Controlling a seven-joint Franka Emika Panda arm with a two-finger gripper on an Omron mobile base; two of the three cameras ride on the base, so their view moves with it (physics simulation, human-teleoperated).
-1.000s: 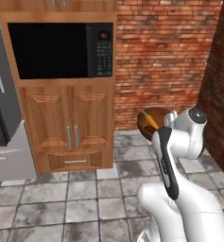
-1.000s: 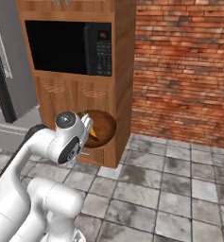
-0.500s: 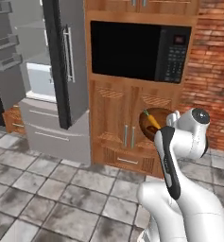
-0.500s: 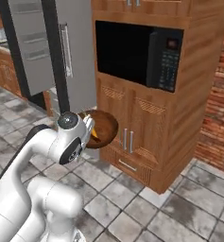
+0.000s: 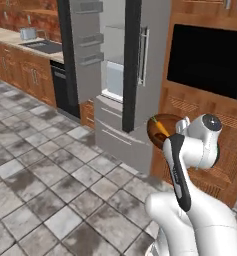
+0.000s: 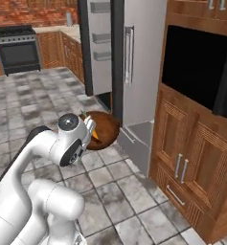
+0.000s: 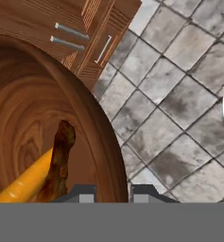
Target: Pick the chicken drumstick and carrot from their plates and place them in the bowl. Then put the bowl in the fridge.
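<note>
Open fridge (image 5: 121, 75) ahead, dishwasher (image 5: 65, 90) left, wooden cabinet (image 6: 191, 158) right.

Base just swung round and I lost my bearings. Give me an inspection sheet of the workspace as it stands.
Surface: grey tiled floor; no work surface near the arm.
Job's things: bowl held off the floor, carrot and brown drumstick inside; fridge ahead, door open, white interior showing.
Clutter: nothing seen.
Grippers: gripper shut on the bowl's rim.
Cables: nothing seen.
Surroundings: wooden cabinets, black microwave, dishwasher, stove, brick wall.
</note>
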